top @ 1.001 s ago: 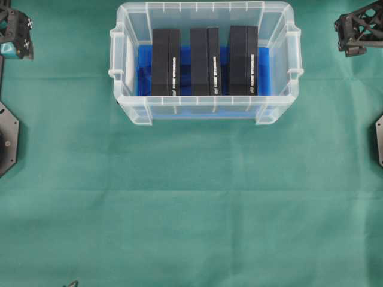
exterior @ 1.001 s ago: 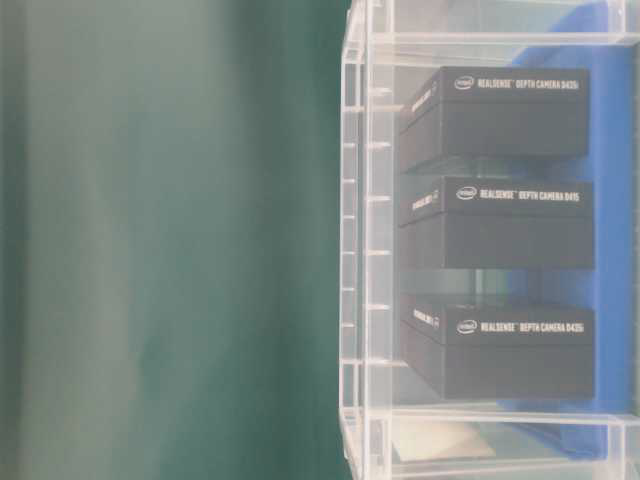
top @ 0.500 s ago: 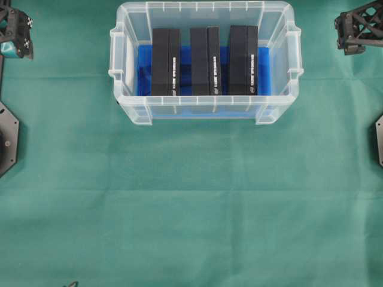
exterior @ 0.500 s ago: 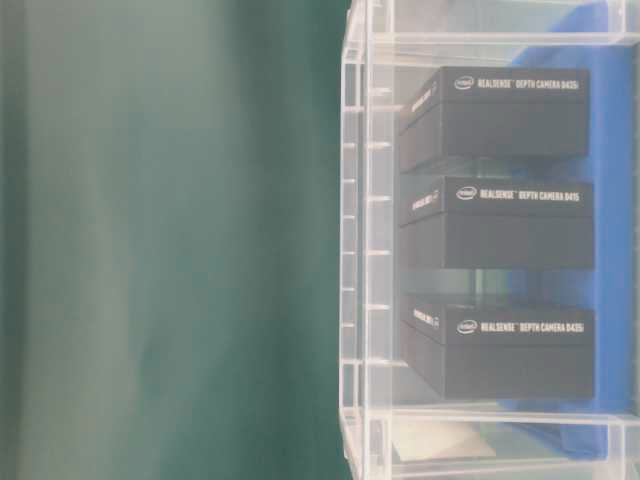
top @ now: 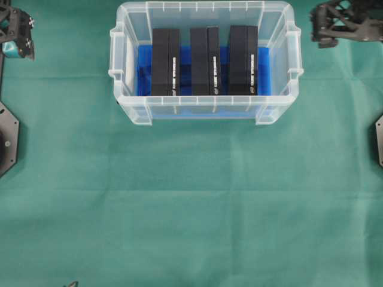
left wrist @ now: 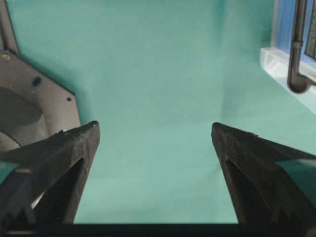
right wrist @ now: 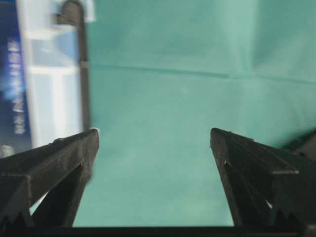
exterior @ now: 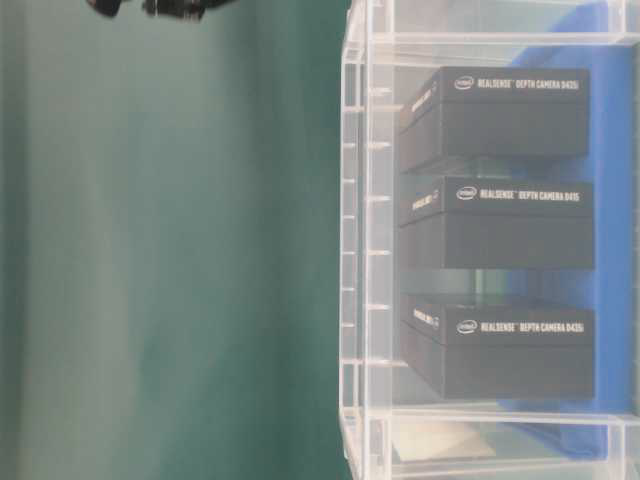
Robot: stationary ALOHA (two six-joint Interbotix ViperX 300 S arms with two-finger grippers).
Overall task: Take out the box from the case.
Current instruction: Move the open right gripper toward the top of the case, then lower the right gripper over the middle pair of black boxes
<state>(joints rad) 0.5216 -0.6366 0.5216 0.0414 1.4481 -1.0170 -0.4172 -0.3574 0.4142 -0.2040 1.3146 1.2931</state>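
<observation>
The case is a clear bin with a blue floor at the top middle of the green cloth. Three black boxes stand in it side by side: left, middle, right. From table level they show through the case wall, stacked in the picture, the middle one labelled in white. My left gripper hangs open and empty over cloth, far left of the case. My right gripper is open and empty just right of the case, whose side fills its left edge.
Black arm base plates sit at the left edge and the right edge of the table. Green cloth covers the whole surface in front of the case. A case corner shows at the left wrist view's upper right.
My right gripper has moved left toward the case's right side and now shows at the top of the table-level view. The left gripper, case and boxes have barely moved.
</observation>
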